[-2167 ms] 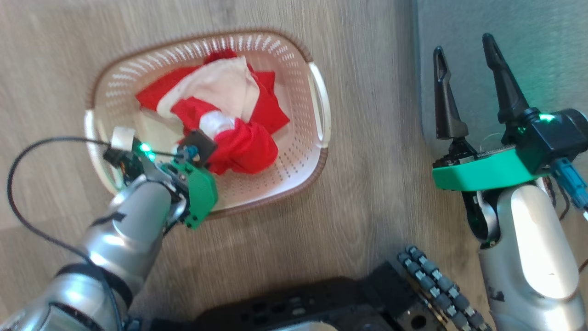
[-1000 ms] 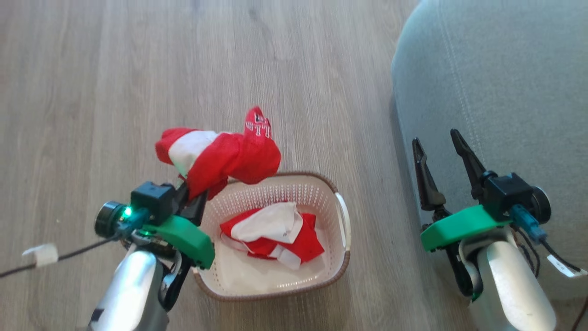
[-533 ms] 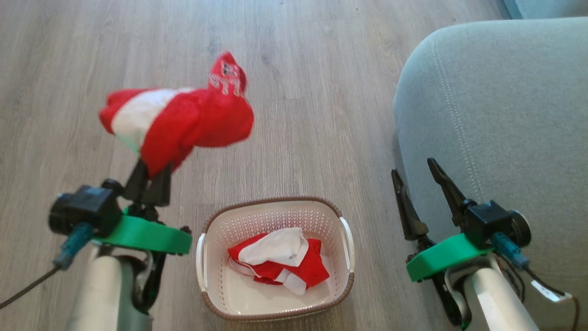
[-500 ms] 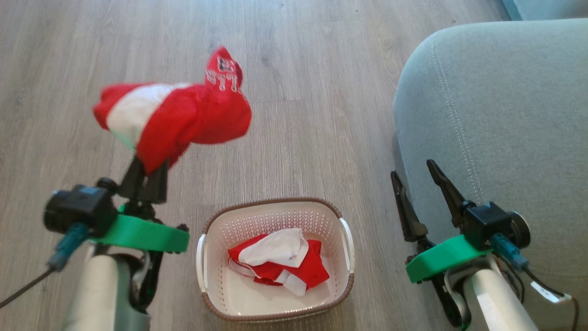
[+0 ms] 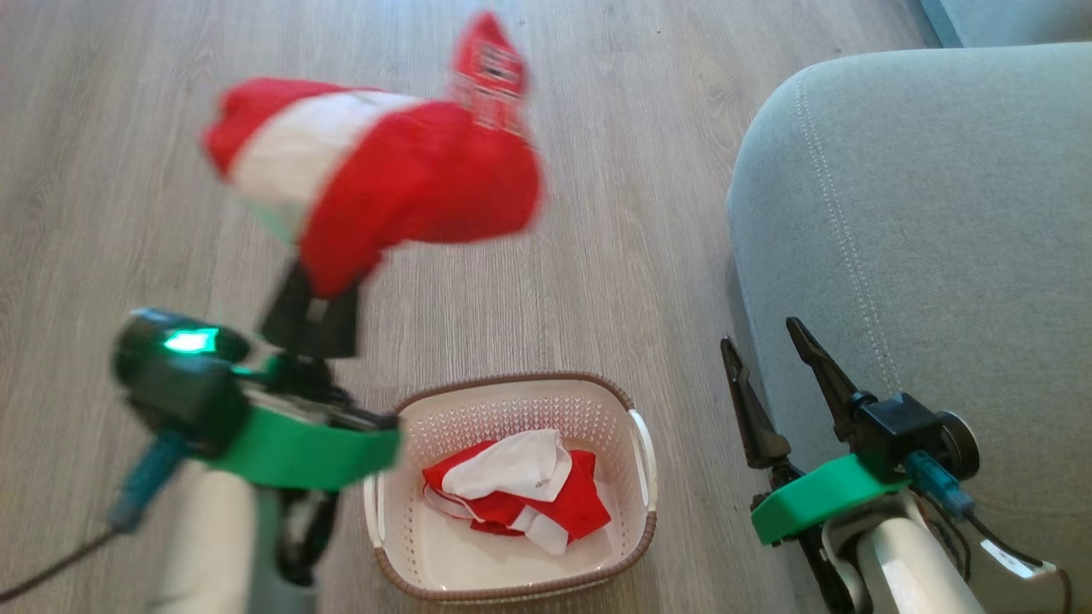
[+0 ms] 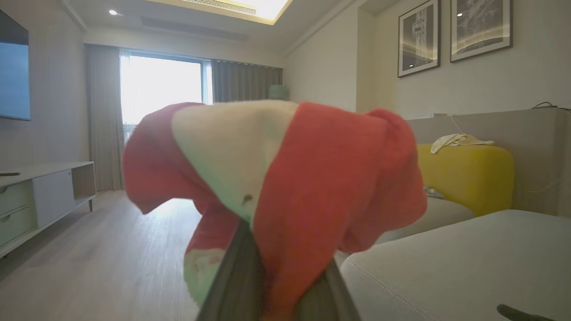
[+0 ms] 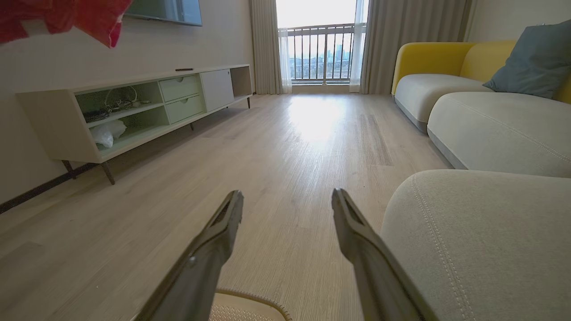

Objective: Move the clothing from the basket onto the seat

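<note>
crosswise, red garment [image 5: 384, 170] clamped in left gripper [image 5: 316, 290], ends drooping.

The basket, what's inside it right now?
One crumpled red-and-white garment lies inside the basket, on its pale bottom. Whatever sits beneath that garment is covered.

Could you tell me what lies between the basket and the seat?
In the head view, bare wood floor, with the open right end effector over it.
</note>
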Motion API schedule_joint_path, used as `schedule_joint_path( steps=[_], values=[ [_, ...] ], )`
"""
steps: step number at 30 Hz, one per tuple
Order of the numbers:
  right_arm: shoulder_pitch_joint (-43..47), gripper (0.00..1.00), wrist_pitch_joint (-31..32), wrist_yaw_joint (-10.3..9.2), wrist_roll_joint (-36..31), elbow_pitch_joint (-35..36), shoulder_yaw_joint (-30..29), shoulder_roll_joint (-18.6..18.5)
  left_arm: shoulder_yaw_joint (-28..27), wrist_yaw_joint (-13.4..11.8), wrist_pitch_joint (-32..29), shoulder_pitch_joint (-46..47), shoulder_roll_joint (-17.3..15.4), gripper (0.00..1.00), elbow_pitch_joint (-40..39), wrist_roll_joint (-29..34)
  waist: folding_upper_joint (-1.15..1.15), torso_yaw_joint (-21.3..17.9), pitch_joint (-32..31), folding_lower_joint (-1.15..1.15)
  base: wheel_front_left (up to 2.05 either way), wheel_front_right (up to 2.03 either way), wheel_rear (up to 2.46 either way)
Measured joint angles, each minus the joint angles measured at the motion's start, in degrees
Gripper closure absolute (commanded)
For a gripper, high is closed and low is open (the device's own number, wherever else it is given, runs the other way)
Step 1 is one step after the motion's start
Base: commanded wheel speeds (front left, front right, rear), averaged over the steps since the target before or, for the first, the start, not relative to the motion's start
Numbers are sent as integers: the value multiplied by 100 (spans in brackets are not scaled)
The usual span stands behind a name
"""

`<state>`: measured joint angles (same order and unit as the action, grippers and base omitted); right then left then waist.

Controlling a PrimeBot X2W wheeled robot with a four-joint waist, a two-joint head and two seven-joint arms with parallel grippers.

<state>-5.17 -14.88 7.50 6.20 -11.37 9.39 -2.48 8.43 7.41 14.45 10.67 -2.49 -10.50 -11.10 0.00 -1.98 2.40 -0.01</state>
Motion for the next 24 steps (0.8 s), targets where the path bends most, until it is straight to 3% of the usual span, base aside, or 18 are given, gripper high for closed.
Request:
schedule_joint_path(
  steps=[5, 8, 14, 24],
  values=[
    [0, 0, 1, 0, 0, 8, 0, 0, 1101, 1, 1, -1, -68, 100, 229, 10, 0, 15, 6, 0, 0, 0, 0],
    [-2, 0, 0, 0, 0, 65, 19, -1, 1426, 2, 1, -1, -147, 100, 420, -32, 0, 12, 35, 0, 0, 0, 0],
    [-7, 0, 0, 0, 0, 226, 101, -1, 1491, 2, 1, 3, -236, 100, 580, -146, 0, -18, 89, 0, 0, 0, 0],
    [-7, 0, 1, 0, -315, 706, 770, -4, 1192, 2, 1, 23, -297, 100, 761, -153, 0, -79, 172, 1, 0, 0, 0]
  ],
)
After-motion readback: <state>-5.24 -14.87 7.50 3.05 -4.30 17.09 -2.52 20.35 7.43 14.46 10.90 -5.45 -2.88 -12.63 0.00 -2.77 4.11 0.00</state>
